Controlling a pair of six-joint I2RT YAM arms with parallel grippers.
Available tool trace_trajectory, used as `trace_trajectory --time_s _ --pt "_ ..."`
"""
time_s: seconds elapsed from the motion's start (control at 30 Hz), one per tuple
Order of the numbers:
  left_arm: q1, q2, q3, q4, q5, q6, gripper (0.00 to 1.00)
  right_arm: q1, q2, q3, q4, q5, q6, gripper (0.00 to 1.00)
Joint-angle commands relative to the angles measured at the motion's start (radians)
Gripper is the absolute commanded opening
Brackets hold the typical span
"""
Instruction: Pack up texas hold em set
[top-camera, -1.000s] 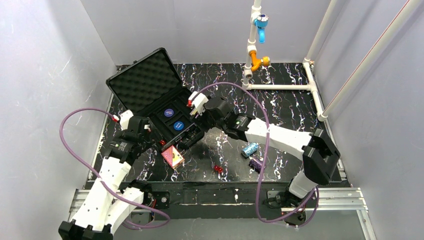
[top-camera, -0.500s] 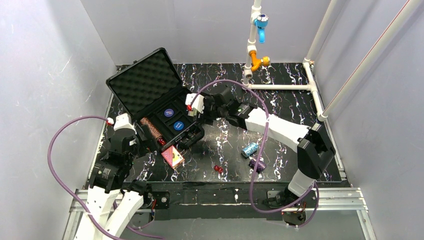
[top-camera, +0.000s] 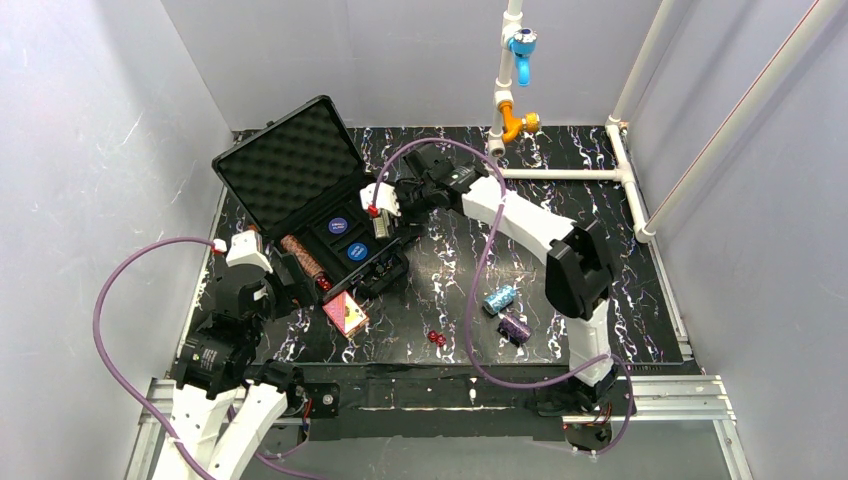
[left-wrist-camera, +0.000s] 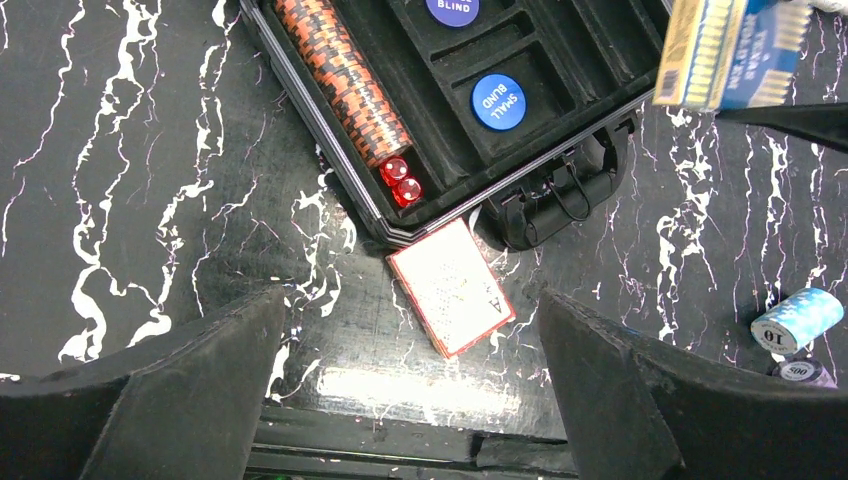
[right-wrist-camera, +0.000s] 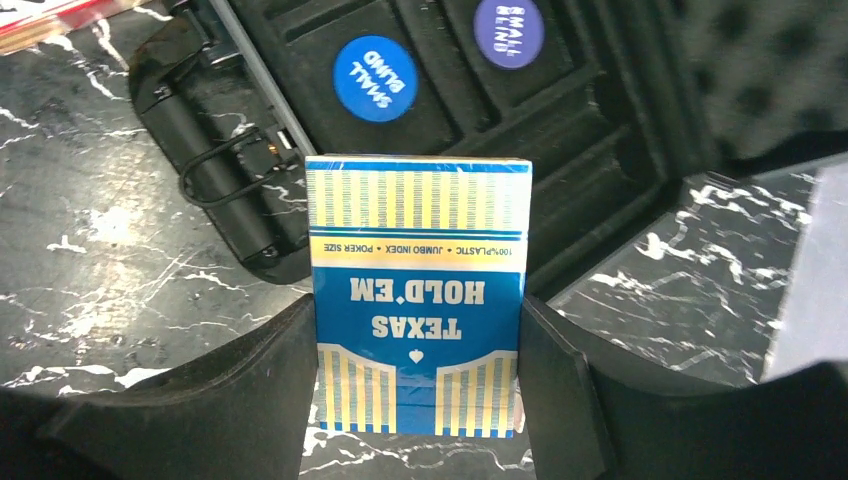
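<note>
Left side first: the left gripper (top-camera: 283, 292) hangs just off the case's near-left corner with its jaws spread wide and nothing between them. Totally released.

The black case (top-camera: 288, 162) sits open, its bumpy foam lid tipped back. In the leftmost slot of the case lies a long row of brown chips (left-wrist-camera: 340, 80). Two small red dice (left-wrist-camera: 400, 181) are tucked at the near end of that same slot, touching the chips.

The red card box (left-wrist-camera: 452, 287) lies flat on the table just outside the case's front corner, close to the case handle (left-wrist-camera: 555, 200). It may just touch the rim, I can't tell.

Further right inside the case are two round buttons in their own pockets. The purple button (top-camera: 338, 225) sits toward the lid and the blue "small blind" button (left-wrist-camera: 498, 101) toward the handle.

The right gripper (right-wrist-camera: 415, 325) is clamped on the blue card box (right-wrist-camera: 418, 230), one finger on each long side. It's held up in the air over the right edge of the case, not touching it.

Off to the right of the case on the table: more red dice (top-camera: 436, 338) closest, then a blue chip stack (top-camera: 500, 298) lying on its side. A purple chip stack (top-camera: 514, 328) lies just beside that one. All three are well apart from the case.
</note>
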Motion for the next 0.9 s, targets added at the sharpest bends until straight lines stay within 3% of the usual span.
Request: trace_trajectory --time_s 0.0,0.33,0.87 --pt "-0.004 -0.002 -0.012 0.006 0.007 0.017 0.97 0.002 0.049 0.141 -0.192 -0.12 -0.145 0.5" --pt "-0.002 -0.011 -0.014 0.008 0.006 0.019 0.96 0.005 0.135 0.186 -0.216 -0.194 -0.263 0.45" --pt "-0.003 -0.013 -0.015 0.009 0.013 0.022 0.96 0.028 0.182 0.177 -0.037 -0.182 -0.474 0.4"
